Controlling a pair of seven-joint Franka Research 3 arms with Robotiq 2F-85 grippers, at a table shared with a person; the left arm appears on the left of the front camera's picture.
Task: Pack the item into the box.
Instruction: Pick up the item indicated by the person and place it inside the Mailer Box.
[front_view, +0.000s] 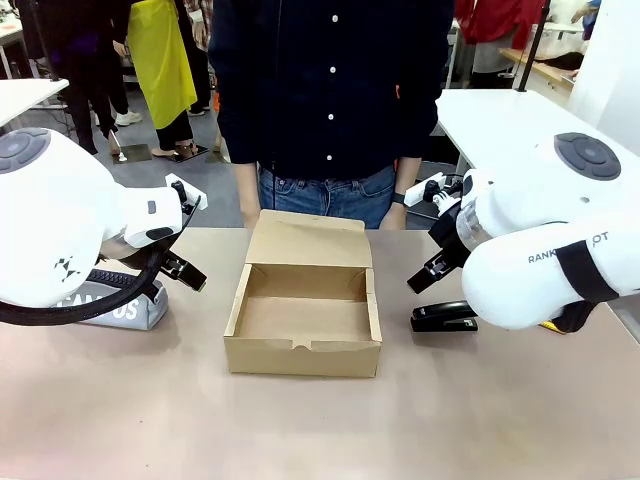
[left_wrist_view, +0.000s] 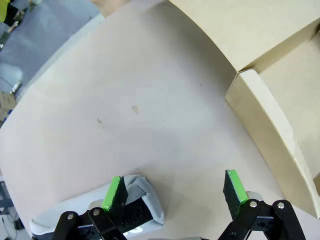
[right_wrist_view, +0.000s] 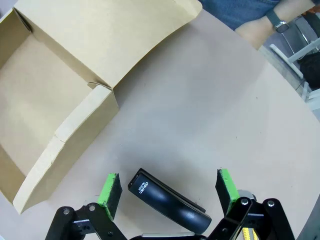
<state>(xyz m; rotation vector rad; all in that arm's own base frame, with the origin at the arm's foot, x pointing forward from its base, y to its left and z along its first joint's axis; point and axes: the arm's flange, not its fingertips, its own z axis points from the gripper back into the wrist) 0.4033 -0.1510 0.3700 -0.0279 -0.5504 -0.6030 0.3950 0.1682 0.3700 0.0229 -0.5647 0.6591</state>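
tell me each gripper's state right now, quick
Left gripper: open, holding nothing, by the grey pencil case.
Right gripper: open, holding nothing, over the black stapler.

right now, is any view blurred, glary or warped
front view: soft overall, inside of the box shaded; left wrist view: wide angle bows the table edge, faint shadow ahead of the left gripper; right wrist view: box flap curves, stapler sharp with a slight sheen

The box (front_view: 300, 357) is made of matt brown cardboard; the stapler (right_wrist_view: 167, 200) is finished in glossy black plastic.
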